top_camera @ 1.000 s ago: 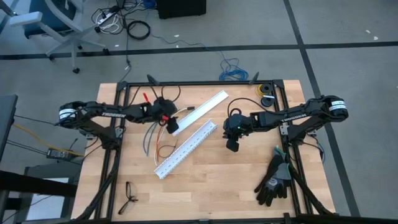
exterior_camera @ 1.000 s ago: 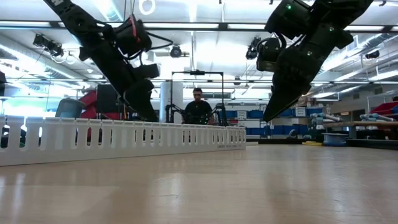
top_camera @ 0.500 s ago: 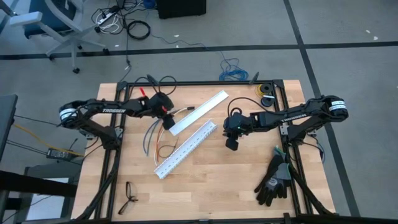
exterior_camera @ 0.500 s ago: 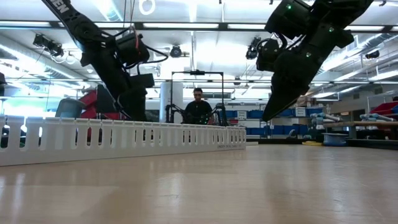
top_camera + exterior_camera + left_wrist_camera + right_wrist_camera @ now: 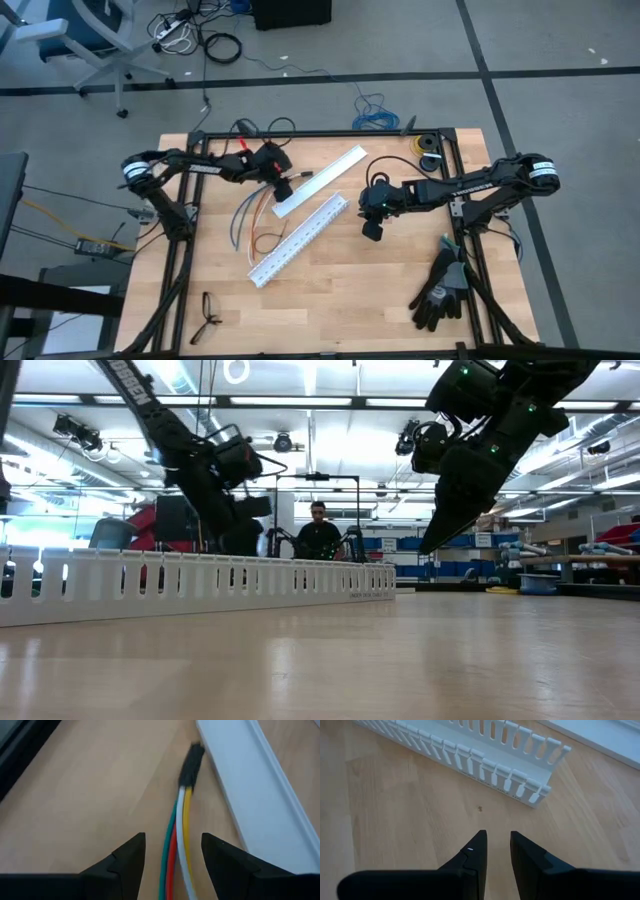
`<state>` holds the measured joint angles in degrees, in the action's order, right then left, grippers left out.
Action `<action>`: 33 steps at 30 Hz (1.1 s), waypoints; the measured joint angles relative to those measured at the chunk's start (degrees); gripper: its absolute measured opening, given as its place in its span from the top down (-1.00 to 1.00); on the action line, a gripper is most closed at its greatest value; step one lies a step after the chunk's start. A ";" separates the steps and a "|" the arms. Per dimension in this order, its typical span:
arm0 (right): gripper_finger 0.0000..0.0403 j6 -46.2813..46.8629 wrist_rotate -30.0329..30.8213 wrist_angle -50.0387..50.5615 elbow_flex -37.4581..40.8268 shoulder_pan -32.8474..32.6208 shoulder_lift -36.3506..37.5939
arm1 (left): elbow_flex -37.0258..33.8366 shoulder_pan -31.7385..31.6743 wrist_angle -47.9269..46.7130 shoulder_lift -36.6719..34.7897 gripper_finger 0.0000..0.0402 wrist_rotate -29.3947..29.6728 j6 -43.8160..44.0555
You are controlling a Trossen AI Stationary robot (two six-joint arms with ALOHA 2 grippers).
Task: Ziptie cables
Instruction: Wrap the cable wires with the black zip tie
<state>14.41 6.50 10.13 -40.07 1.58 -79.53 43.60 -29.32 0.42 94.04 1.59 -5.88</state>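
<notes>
We see the left gripper (image 5: 172, 857) spread, the cables (image 5: 179, 845) lying between its jaws, connector (image 5: 191, 764) ahead beside one flat white duct (image 5: 255, 795). The right gripper (image 5: 497, 851) hangs nearly closed, empty, one slotted duct (image 5: 485, 760) ahead. We cannot make out the ziptie.

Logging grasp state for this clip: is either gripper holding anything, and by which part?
Nothing is held. The left gripper is open astride the cables, not gripping; the right gripper hangs empty.
</notes>
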 joint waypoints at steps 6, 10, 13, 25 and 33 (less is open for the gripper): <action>0.64 0.41 0.00 -0.13 -0.02 0.00 0.00 | 8.35 -0.45 -2.96 8.59 -0.02 2.57 -2.98; 0.64 0.52 -0.04 -0.11 -0.02 -0.13 0.00 | 11.70 -0.87 -6.28 11.98 0.03 3.26 -4.51; 0.64 0.51 -0.07 -0.04 0.00 -0.15 0.00 | 11.89 -0.92 -6.76 12.41 0.21 2.22 -4.42; 0.64 5.59 10.60 7.32 0.03 -0.78 0.00 | 11.54 -1.00 2.86 6.22 0.88 3.16 -4.35; 0.64 11.36 12.41 8.02 5.77 -2.00 3.17 | 17.54 0.20 10.03 4.09 0.88 -4.56 -1.05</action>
<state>25.78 18.91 18.15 -34.30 -0.41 -76.36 61.14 -29.12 10.44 98.13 -2.96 -6.93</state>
